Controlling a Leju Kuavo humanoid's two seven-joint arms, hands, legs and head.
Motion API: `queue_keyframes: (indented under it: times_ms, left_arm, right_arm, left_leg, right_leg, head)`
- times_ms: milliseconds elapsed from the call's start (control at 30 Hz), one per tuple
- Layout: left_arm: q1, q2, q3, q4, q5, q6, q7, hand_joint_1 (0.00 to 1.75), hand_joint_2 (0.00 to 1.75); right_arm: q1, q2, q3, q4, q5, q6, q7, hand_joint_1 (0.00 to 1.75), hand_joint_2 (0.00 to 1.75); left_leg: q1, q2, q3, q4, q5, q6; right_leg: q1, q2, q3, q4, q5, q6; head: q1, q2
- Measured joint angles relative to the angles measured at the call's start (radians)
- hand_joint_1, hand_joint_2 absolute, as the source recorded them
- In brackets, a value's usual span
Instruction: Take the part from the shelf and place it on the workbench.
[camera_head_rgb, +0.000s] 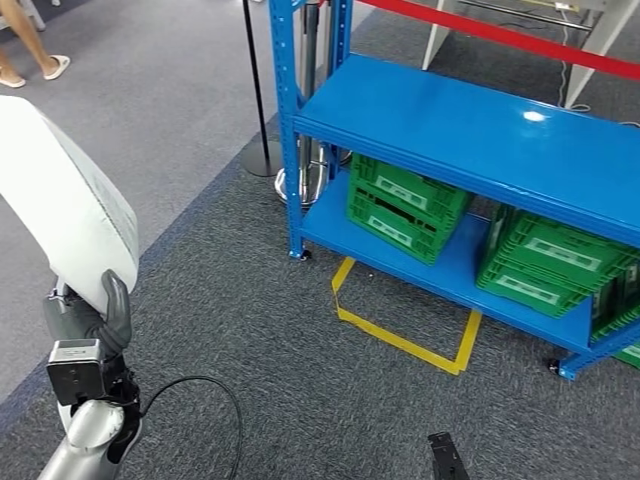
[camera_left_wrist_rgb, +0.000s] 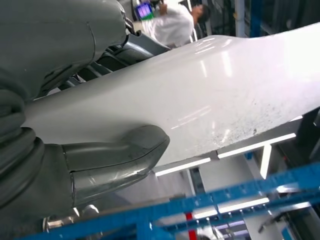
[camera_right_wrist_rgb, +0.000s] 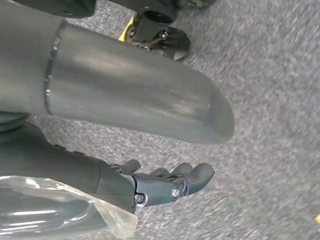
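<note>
The left robot hand (camera_head_rgb: 106, 310) is clamped on the white part (camera_head_rgb: 64, 200), a long curved panel that it holds up at the left side of the head view, tilted, with its upper end going out of the picture. In the left wrist view the thick thumb (camera_left_wrist_rgb: 117, 160) presses on the smooth white face of the part (camera_left_wrist_rgb: 211, 95), and the darker fingers lie on its other side.

The right robot hand (camera_right_wrist_rgb: 166, 182) hangs over the grey carpet (camera_right_wrist_rgb: 271, 100); its fingers are loosely apart and nothing is in them.

The blue shelf (camera_head_rgb: 468, 130) stands at the right, well apart from the part. On its lower board stacks of green crates (camera_head_rgb: 404, 205) sit side by side. A yellow tape outline (camera_head_rgb: 404, 335) is on the carpet just in front of the shelf. A black post with a round base (camera_head_rgb: 260, 150) stands near the left corner of the shelf, and a red bar (camera_head_rgb: 498, 35) runs behind it. A black cable (camera_head_rgb: 204, 400) loops on the floor beside the left arm. A person's sandalled feet (camera_head_rgb: 41, 65) are at the far left.
</note>
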Motion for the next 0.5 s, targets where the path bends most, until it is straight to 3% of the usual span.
queue_keyframes:
  times_ms: [67,100,133,167,233,300,367,433,500]
  left_arm:
    - [0.001,0.0,0.0,0.0,0.001,0.0,0.0,1.75,1.75]
    - [0.003,0.0,0.0,0.0,0.001,0.0,0.0,1.75,1.75]
    - [0.005,0.0,0.001,0.0,0.002,0.0,0.0,1.75,1.75]
    - [0.006,0.0,0.001,0.0,0.003,0.0,0.0,1.75,1.75]
    - [0.006,0.0,0.001,0.0,0.003,0.0,0.0,1.75,1.75]
    - [0.006,0.0,0.001,0.0,0.003,0.0,0.0,1.75,1.75]
    - [0.008,0.0,0.003,-0.001,0.003,0.0,0.0,1.75,1.75]
    - [0.011,0.001,0.004,-0.001,0.003,0.001,0.0,1.75,1.75]
    - [0.01,0.002,0.005,-0.002,0.003,0.001,0.0,1.75,1.75]
  right_arm:
    - [0.006,0.0,0.0,0.001,0.0,0.001,0.002,0.0,0.0]
    - [0.009,0.0,0.001,0.001,0.0,0.002,0.003,0.0,0.0]
    - [0.011,0.0,0.001,0.002,0.0,0.003,0.005,0.0,0.0]
    - [0.012,0.0,0.001,0.002,0.0,0.003,0.006,0.0,0.0]
    - [0.012,0.0,0.001,0.002,0.0,0.003,0.007,0.0,0.0]
    - [0.012,0.0,0.001,0.003,0.0,0.004,0.009,0.0,0.0]
    - [0.013,0.002,0.001,0.003,0.001,0.005,0.01,0.0,0.0]
    - [0.011,0.003,0.001,0.003,0.003,0.005,0.01,0.0,0.0]
    - [0.011,0.004,0.001,0.004,0.003,0.006,0.009,0.0,0.0]
  left_leg:
    - [-0.002,-0.027,-0.004,0.001,0.002,0.005]
    - [-0.003,-0.042,-0.005,0.002,0.003,0.006]
    - [-0.004,-0.057,-0.005,0.002,0.004,0.006]
    - [-0.005,-0.072,-0.004,0.004,0.004,0.006]
    - [-0.005,-0.098,-0.006,0.009,0.004,0.002]
    - [-0.005,-0.12,-0.016,0.015,0.007,-0.007]
    - [-0.003,-0.142,-0.026,0.017,0.012,-0.02]
    - [-0.005,-0.118,-0.038,0.039,-0.003,-0.031]
    - [-0.005,-0.059,-0.081,0.138,-0.06,-0.042]
  right_leg:
    - [0.0,0.023,-0.067,0.13,-0.044,0.0]
    - [0.0,0.027,-0.085,0.157,-0.041,-0.001]
    - [0.0,0.03,-0.085,0.144,-0.018,-0.003]
    - [0.0,0.038,-0.066,0.092,0.023,-0.006]
    - [-0.003,0.084,-0.011,-0.042,0.092,-0.014]
    - [-0.005,0.114,0.021,-0.109,0.108,-0.018]
    - [-0.006,0.098,0.027,-0.116,0.106,-0.021]
    - [-0.011,0.073,0.03,-0.123,0.111,-0.031]
    - [-0.013,0.045,0.034,-0.127,0.112,-0.04]
  head:
    - [0.001,0.0]
    - [0.001,0.0]
    - [0.001,0.0]
    - [0.0,0.0]
    - [0.0,0.0]
    - [0.0,0.0]
    - [0.0,0.0]
    - [-0.004,0.0]
    - [-0.01,0.0]
